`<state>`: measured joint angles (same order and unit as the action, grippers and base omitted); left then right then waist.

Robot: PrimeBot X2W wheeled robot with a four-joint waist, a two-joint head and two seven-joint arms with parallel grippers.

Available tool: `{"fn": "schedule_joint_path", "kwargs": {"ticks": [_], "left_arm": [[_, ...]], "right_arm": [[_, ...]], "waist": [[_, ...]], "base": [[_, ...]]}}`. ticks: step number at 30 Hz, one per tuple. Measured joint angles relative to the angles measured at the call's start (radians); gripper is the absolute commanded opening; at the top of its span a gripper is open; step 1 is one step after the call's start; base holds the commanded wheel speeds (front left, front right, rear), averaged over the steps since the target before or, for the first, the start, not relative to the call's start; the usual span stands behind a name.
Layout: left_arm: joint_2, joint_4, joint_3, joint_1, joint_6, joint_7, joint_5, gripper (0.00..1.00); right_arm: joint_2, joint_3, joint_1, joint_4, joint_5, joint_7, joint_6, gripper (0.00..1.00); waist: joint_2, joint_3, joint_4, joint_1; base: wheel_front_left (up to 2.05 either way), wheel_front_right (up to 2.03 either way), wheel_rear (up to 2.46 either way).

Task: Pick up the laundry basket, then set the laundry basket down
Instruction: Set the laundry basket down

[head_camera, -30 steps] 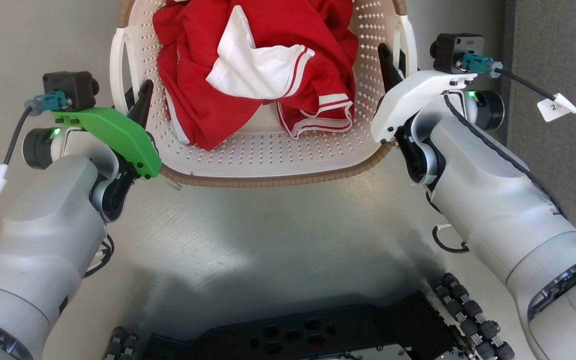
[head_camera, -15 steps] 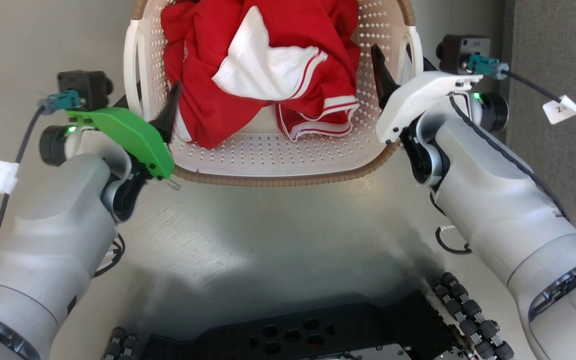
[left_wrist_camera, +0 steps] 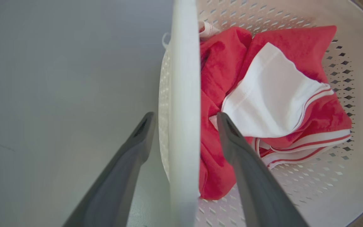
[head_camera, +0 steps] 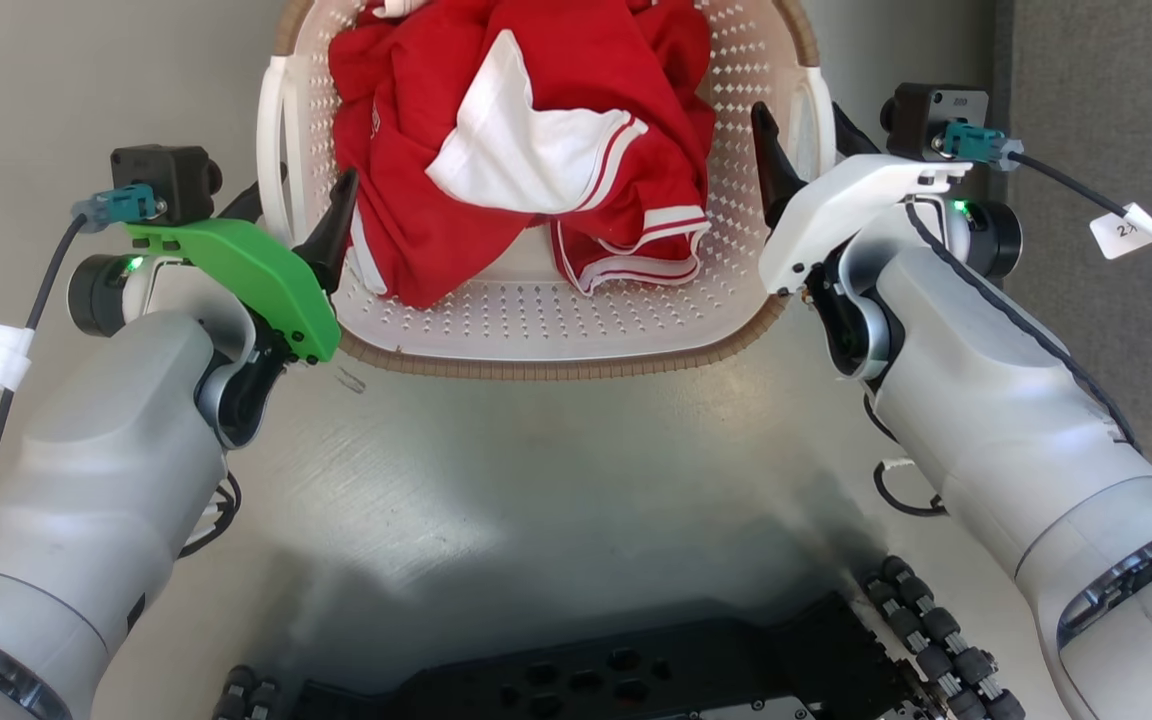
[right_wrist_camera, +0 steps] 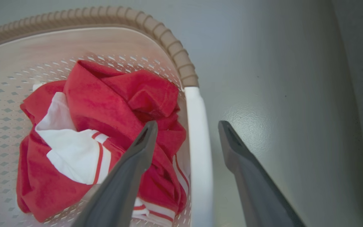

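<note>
The laundry basket (head_camera: 546,325) is cream and perforated with a brown woven-look rim, and stands on the pale floor ahead of me. A red and white garment (head_camera: 546,120) lies crumpled inside it. My left gripper (head_camera: 292,208) is open astride the basket's left white handle (left_wrist_camera: 184,94); one finger is outside and the other inside beside the cloth, with gaps on both sides. Open too, my right gripper (head_camera: 806,132) straddles the right white handle (right_wrist_camera: 198,151), and its inner finger (right_wrist_camera: 137,157) is beside the garment (right_wrist_camera: 106,126).
My own dark base with its rollers (head_camera: 586,675) fills the bottom of the head view. A darker grey carpet strip (head_camera: 1116,90) runs along the right. Camera cables (head_camera: 1086,190) trail from both wrists.
The left gripper's inner finger has swung further into the basket, away from the handle. The right gripper's outer finger now shows beyond its handle. The head view has shifted slightly.
</note>
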<state>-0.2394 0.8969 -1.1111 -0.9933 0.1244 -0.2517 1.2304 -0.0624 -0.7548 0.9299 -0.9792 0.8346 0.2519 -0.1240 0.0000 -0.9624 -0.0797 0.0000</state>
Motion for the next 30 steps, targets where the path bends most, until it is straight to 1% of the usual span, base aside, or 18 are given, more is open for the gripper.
{"fn": "schedule_joint_path", "kwargs": {"ticks": [10,18,30], "left_arm": [[-0.008,0.032,-0.018,0.008,0.000,0.000,-0.002,1.00],[-0.021,0.066,-0.014,0.041,0.000,0.000,-0.002,1.00],[-0.024,0.029,0.044,0.096,0.000,0.000,-0.022,1.00]], "right_arm": [[0.000,0.012,-0.041,-0.005,0.000,0.000,-0.001,1.00],[0.001,0.040,-0.086,-0.007,-0.001,0.000,-0.001,1.00],[0.001,0.082,-0.140,0.012,-0.069,0.000,-0.001,1.00]], "waist": [[0.0000,0.057,-0.005,0.0000],[0.0000,0.140,-0.013,0.0000],[0.0000,0.289,-0.025,-0.0001]], "base": [[0.00,0.00,0.00],[0.00,0.00,0.00],[0.00,0.00,0.00]]}}
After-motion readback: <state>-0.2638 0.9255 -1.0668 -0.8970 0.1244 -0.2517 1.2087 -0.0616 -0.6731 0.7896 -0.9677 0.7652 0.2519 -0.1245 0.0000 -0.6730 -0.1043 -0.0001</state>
